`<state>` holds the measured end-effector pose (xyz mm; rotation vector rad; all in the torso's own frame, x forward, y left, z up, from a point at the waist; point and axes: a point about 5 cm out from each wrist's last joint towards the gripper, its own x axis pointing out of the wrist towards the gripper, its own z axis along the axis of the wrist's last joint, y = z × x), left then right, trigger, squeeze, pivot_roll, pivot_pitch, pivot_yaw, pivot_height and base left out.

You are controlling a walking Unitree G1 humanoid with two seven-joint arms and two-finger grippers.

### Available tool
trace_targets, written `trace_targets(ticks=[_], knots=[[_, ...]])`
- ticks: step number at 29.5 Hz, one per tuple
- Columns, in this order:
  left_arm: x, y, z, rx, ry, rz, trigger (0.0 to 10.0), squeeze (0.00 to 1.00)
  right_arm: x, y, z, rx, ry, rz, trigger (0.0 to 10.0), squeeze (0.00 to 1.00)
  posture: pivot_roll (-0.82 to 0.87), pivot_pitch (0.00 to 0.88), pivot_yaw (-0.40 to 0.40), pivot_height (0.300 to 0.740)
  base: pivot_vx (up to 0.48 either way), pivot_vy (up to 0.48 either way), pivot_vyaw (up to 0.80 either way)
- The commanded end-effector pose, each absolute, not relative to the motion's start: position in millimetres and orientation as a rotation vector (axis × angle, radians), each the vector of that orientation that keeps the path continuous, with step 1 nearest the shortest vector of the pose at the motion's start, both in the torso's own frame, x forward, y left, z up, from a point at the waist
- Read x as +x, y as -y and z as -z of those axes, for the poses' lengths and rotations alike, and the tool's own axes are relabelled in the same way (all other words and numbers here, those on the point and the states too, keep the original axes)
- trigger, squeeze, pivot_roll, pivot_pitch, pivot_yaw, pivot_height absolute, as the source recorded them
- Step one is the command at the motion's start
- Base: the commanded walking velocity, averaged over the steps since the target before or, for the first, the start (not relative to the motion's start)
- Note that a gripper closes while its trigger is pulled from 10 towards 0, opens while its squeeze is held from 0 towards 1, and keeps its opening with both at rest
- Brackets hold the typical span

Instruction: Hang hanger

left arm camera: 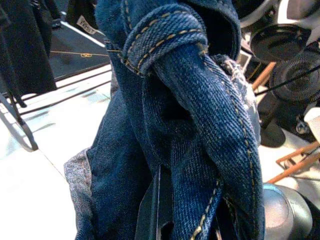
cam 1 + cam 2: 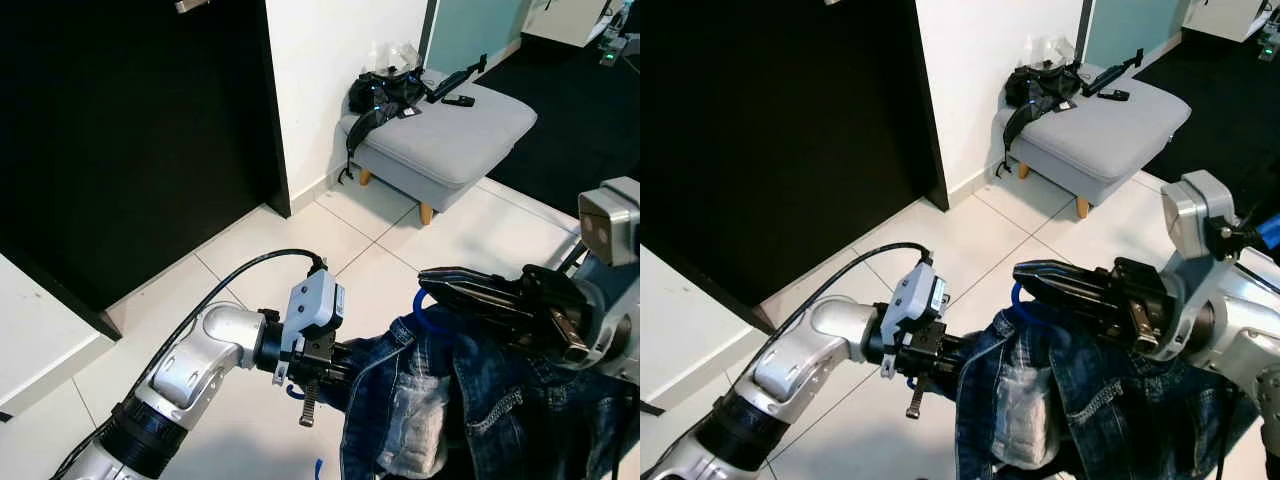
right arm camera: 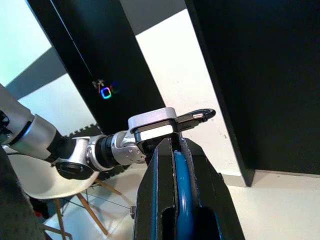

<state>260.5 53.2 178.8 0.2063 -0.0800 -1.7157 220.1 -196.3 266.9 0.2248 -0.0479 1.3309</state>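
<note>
A blue hanger, its hook (image 2: 424, 309) peeping out, carries a blue denim garment (image 2: 455, 405) low in front of me. My right gripper (image 2: 432, 281) reaches in from the right and is shut on the hanger's hook; the right wrist view shows the blue hook (image 3: 181, 186) pinched between the black fingers (image 3: 156, 190). My left gripper (image 2: 345, 377) comes from the left, with its fingertips buried in the denim's edge. In the left wrist view the denim (image 1: 200, 115) wraps over the fingers (image 1: 156, 212), which look shut on the cloth.
A dark closed door (image 2: 130, 130) lies ahead on the left, with a white wall (image 2: 340, 70) beside it. Further right, a grey footstool (image 2: 455, 135) holds a black bag (image 2: 385, 92). White floor tiles (image 2: 300, 240) lie between, with dark carpet (image 2: 580, 110) at the far right.
</note>
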Motion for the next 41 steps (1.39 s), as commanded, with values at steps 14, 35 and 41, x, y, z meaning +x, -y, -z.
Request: trace_targets(ticks=[14,35,41], knots=[[303.7,-99.2,-212.8,0.105,0.191,1.473,10.0,1.00,249.9,222.2,-279.2,0.103,0.076,-1.090,0.0,0.00,-0.03,0.172,0.048,0.740,0.000,0.000,0.00],[336.9,-156.9,-206.2,-0.030,0.248,0.951,10.0,0.00,284.1,224.8,-318.7,0.136,0.322,-0.971,0.0,0.00,-0.02,0.159,0.032,0.740,0.000,0.000,0.00],[345.0,-164.3,-223.4,-0.097,0.341,0.873,10.0,0.00,307.3,199.3,-322.4,0.138,0.356,-1.019,0.0,0.00,-0.01,0.141,0.027,0.740,0.000,0.000,0.00]])
